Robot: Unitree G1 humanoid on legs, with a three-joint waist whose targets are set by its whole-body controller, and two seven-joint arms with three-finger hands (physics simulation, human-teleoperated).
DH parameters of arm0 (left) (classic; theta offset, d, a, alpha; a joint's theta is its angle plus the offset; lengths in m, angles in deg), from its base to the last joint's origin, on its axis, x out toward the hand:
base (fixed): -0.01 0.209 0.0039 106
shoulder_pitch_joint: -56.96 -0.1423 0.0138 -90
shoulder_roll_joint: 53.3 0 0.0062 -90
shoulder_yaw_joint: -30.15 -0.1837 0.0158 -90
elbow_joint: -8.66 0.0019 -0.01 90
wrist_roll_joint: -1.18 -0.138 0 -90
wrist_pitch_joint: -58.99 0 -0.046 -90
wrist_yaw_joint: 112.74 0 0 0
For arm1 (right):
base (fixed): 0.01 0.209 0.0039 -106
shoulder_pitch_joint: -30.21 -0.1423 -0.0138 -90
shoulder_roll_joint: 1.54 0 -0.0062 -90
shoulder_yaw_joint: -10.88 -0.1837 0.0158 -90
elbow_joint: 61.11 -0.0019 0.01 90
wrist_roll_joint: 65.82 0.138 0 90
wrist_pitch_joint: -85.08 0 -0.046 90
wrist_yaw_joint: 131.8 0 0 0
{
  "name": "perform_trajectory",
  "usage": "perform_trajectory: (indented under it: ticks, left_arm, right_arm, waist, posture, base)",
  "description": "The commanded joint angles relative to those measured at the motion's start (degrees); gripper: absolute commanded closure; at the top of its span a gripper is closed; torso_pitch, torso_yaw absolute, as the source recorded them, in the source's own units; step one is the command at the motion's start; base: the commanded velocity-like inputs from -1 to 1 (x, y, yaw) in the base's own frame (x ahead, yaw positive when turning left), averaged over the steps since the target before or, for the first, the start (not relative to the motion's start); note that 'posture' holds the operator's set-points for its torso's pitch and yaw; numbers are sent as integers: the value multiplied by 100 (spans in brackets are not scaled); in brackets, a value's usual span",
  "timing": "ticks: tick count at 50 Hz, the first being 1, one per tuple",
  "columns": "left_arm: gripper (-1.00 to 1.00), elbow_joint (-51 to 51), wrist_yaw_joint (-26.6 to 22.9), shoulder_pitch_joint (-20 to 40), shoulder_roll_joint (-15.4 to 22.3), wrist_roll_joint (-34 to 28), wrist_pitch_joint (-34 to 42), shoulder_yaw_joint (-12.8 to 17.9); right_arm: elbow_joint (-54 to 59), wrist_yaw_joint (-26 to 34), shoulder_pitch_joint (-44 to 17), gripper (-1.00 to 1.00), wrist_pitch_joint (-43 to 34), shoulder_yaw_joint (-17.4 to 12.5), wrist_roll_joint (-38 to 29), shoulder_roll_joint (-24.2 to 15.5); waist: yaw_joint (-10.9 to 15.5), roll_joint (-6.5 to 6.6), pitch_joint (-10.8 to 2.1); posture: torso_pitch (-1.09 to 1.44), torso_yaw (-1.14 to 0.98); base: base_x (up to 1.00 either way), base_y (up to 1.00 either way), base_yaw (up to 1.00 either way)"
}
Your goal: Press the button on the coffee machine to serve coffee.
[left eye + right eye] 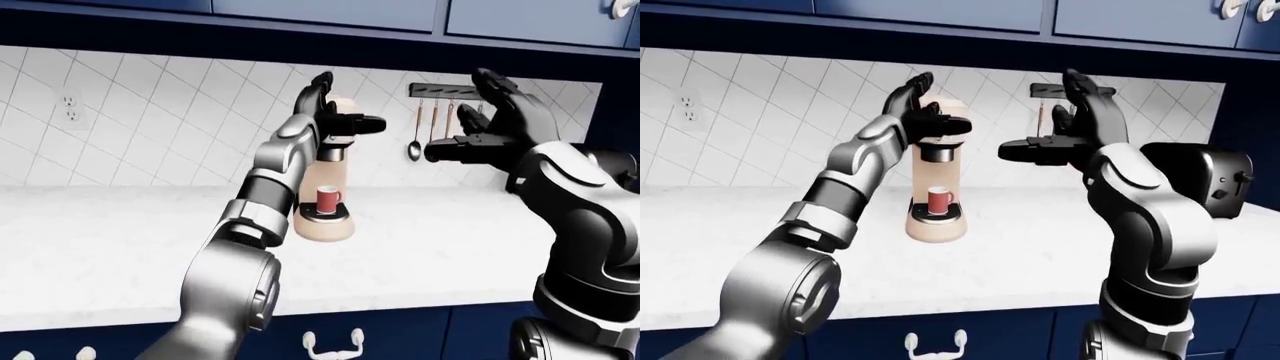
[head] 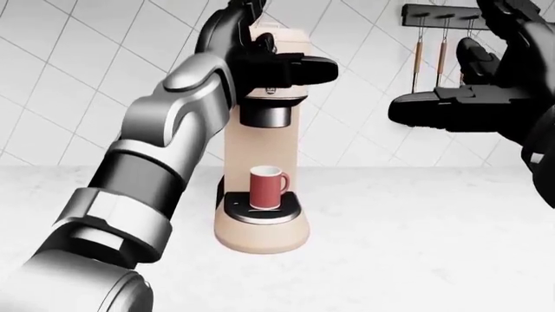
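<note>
A beige coffee machine [image 2: 260,195] stands on the white counter [image 2: 416,240] against the tiled wall. A red mug [image 2: 267,188] sits on its drip tray under the black spout. My left hand [image 2: 269,55] is open at the machine's top, thumb reaching across its upper face, fingers beside its top; the button is hidden behind the hand. My right hand [image 2: 468,84] is open and empty, held in the air to the right of the machine, apart from it.
A rail with hanging utensils [image 1: 432,124] is on the wall right of the machine. A black toaster [image 1: 1225,184] stands at the counter's right end. Blue cabinets run above and below. A wall socket [image 1: 68,109] is at the left.
</note>
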State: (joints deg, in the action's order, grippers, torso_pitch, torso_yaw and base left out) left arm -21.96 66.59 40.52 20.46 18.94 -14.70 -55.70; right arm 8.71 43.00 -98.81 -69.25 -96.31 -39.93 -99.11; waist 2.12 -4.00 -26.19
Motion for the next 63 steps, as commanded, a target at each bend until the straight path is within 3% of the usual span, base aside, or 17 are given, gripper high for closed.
perform_trajectory:
  ticks: [1,25,44,63]
  left_arm:
    - [-100,-158,-32,232,62,-21,-244,34]
    - [-100,65,-117,423,85,119,-466,107]
    - [-100,328,-133,402,13,24,-797,141]
    - [-100,389,-93,458,23,38,-800,149]
  right_arm:
    - [-115,-24,-145,-100,138,-59,18,-55]
    - [-288,-132,83,-100,162,-107,138,-21]
    - [-326,-129,214,-100,223,-165,209,-60]
    - [-416,-193,330,-100,251,-178,243,-1]
  waist:
    - [1,-21,29]
    - [-27,-27,131]
    - [-31,-53,289]
    - [-60,-33,317]
  posture:
    - [-74,0]
    - [-70,0]
    - [-64,0]
    - [-64,0]
  base:
    - [0,0,0]
    - [0,0,0]
    - [0,0,0]
    - [0,0,0]
